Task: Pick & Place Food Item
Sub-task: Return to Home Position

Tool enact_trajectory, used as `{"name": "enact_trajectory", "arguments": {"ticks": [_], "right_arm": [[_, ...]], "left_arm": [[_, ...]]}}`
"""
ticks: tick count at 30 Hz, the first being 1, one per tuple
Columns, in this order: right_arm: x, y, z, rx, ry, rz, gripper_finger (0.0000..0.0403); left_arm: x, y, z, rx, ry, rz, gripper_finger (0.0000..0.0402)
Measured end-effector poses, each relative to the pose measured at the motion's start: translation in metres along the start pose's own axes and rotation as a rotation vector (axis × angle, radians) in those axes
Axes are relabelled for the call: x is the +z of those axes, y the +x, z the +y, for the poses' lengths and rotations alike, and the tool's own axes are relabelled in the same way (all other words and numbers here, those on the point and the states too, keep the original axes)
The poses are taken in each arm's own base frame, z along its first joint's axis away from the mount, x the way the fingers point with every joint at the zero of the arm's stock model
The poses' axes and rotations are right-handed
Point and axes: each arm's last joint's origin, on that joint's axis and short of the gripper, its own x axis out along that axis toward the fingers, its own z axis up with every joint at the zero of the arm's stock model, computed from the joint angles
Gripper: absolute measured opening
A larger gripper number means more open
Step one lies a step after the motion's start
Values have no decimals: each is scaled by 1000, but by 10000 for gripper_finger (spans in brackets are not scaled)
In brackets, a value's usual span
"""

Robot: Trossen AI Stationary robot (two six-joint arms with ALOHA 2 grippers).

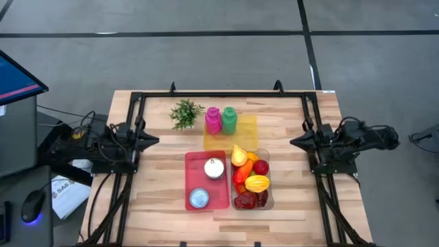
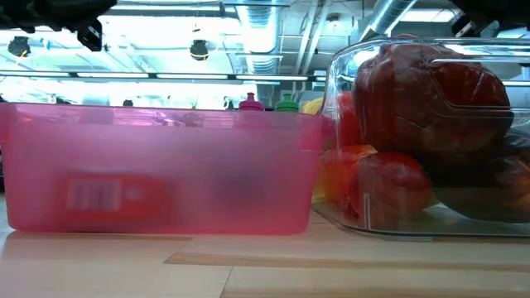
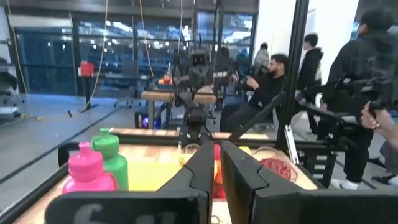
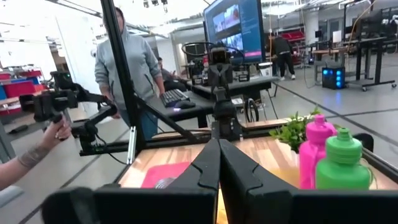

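Several food items, among them a yellow one (image 1: 257, 183) and dark red ones (image 1: 245, 200), lie piled in a clear container (image 1: 270, 180) at the table's middle; the low view shows them close up (image 2: 422, 132). Beside it on the left stands a pink bin (image 1: 195, 165) holding two cans (image 1: 215, 168) (image 1: 199, 198). My left gripper (image 1: 155, 140) (image 3: 217, 163) is drawn back at the table's left side, shut and level, holding nothing. My right gripper (image 1: 293, 142) (image 4: 219, 155) is drawn back at the right side, shut and with nothing in it.
A yellow tray (image 1: 248, 130) behind the bins carries a pink bottle (image 1: 213, 120) and a green bottle (image 1: 229, 119). A small green plant (image 1: 185, 113) stands to their left. A black frame (image 1: 219, 95) runs round the table. People stand and sit beyond the table (image 4: 127, 62).
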Motion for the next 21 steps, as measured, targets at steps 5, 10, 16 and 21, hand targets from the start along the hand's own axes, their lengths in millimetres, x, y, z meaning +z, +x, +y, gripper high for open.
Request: {"name": "enact_trajectory", "arguments": {"ticks": [5,10,16,21], "right_arm": [[-1,-11,-2,2,-26,-19,0],[0,-13,-2,0,-118,-16,0],[-4,-12,-3,1,-187,16,0],[-5,-12,-3,0,-213,26,0]], "left_arm": [[0,-2,0,1,0,5,17],[-3,-2,0,2,-1,32,17],[-2,-2,0,2,11,29,17],[-2,-2,0,2,26,28,17]]}}
